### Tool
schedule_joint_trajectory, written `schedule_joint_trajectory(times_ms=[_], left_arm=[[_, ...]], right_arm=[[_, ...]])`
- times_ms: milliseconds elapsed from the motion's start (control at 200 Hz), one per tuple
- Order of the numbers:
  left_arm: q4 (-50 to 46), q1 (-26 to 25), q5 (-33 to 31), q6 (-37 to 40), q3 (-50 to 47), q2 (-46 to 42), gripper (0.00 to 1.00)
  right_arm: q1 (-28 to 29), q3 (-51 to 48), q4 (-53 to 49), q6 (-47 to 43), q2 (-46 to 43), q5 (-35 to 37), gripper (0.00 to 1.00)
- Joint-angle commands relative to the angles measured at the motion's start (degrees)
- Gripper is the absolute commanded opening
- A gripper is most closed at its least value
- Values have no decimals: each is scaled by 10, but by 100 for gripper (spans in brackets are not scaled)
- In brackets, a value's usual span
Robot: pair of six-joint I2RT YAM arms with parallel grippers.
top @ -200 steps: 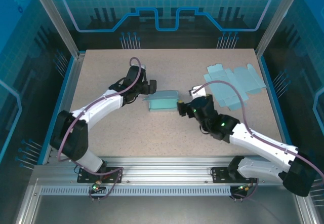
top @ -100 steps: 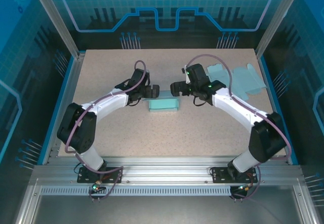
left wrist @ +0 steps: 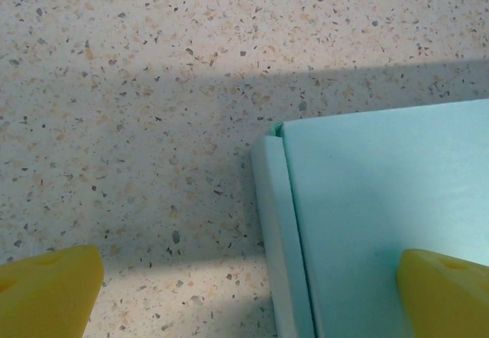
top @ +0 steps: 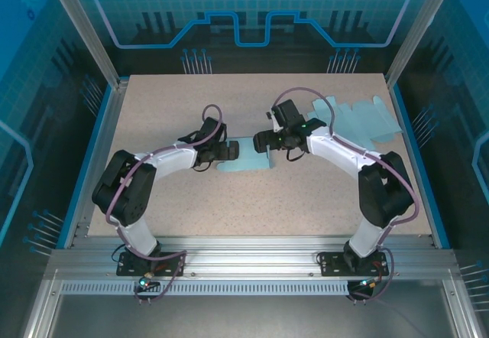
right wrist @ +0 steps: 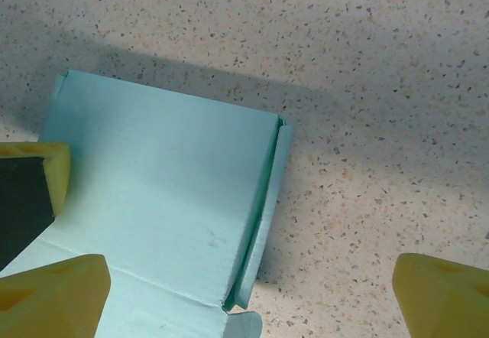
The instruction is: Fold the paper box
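Paper box (top: 248, 164) between left gripper (top: 231, 151), right gripper (top: 260, 142) (each straddles one box end, jaws apart).

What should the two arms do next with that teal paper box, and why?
Probably lower the right arm's fingers a little and close them on the paper box's loose end flap. Both pairs of fingers are open and hold nothing. The right pair straddles that flap, which stands slightly ajar, while the left arm's fingers straddle the opposite edge.
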Motion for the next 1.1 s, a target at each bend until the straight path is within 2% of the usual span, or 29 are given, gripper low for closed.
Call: schedule_joint_trajectory(times_ms=[0,455,615,825,1000,1096], left_arm=[[-9,2,-2,-15,-19,20,99],[3,2,4,-27,-29,38,95],[-2,2,6,-22,-23,27,95],[-10,3,5,-15,-18,0,95],[-8,3,18,-17,-34,-51,96],[-6,4,26,-18,-48,-94,97]], right_arm=[[-7,1,-1,-3,26,-22,92],[-22,-61,59,13,78,-78,71],[-22,-67,59,10,94,-79,68],[-19,-95,79,16,76,-119,54],[-5,-107,63,13,35,-103,55],[18,-100,32,-7,4,-46,59]])
